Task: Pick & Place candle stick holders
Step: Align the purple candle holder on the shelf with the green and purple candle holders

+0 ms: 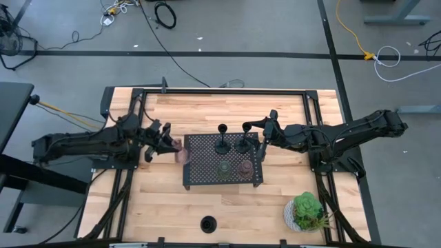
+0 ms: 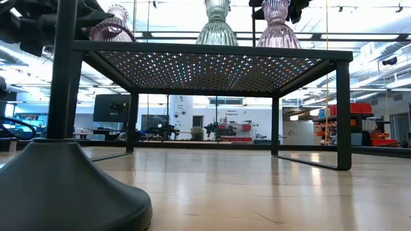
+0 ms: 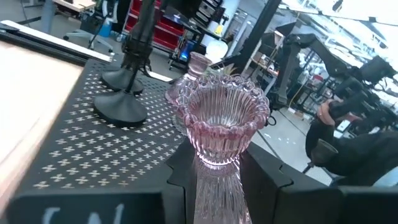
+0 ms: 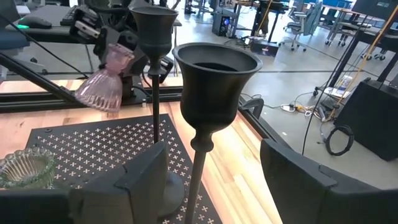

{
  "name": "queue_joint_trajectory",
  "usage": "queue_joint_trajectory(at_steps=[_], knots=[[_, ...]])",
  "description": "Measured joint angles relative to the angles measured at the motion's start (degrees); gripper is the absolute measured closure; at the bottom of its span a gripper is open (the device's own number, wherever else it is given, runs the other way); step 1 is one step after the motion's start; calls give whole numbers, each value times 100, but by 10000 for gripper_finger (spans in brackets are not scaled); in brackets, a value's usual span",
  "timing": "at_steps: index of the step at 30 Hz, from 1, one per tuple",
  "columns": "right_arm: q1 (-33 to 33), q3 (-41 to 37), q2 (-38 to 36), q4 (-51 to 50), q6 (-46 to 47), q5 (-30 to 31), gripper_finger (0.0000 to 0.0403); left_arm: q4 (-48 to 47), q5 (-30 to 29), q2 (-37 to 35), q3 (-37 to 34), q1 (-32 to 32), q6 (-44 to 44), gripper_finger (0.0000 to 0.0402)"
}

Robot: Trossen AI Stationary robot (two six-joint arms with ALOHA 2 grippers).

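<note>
A black perforated tray [image 1: 200, 176] stands mid-table. On it stand two black holders [image 1: 222, 142] [image 1: 244, 145], an olive-green glass holder [image 1: 224, 169] and a brownish glass holder [image 1: 244, 169]. My left gripper [image 1: 171, 145] is shut on the pink glass holder [image 1: 181, 153] at the tray's left edge. My right gripper [image 1: 260, 141] is open. Its fingers stand on either side of the right black holder's stem [image 4: 199, 168] without touching it. A third black holder [image 1: 207, 224] stands on its disc base near the table's near edge. My left gripper pinches the pink holder's narrow end [image 3: 211, 186] between its two fingers [image 3: 177, 183], coming from the table's left, nearly level. The holder lies across the fingers, its flared ribbed end [image 3: 224, 106] pointing down. It is tilted over the tray's left edge [image 4: 102, 84].
A leafy green plant in a white pot [image 1: 306, 210] stands at the near right corner. The third black holder's base [image 2: 64, 186] fills the low view's left. The tray's legs [image 2: 343, 115] raise its top above the wooden table. A black frame runs around the table.
</note>
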Motion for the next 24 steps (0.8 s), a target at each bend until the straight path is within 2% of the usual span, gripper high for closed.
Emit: queue_joint_trajectory(at_steps=[6,15,20,24], knots=[[0,-1,0,86,-31,0,148,-16,-799,9,0,-837,162,306],[0,-1,0,102,-35,0,148,-13,-2303,20,0,-2189,476,306],[0,-1,0,102,-50,0,148,-26,-3156,290,17,-2815,624,306],[0,-1,0,102,-48,0,148,-32,-3567,718,319,-3205,688,306]])
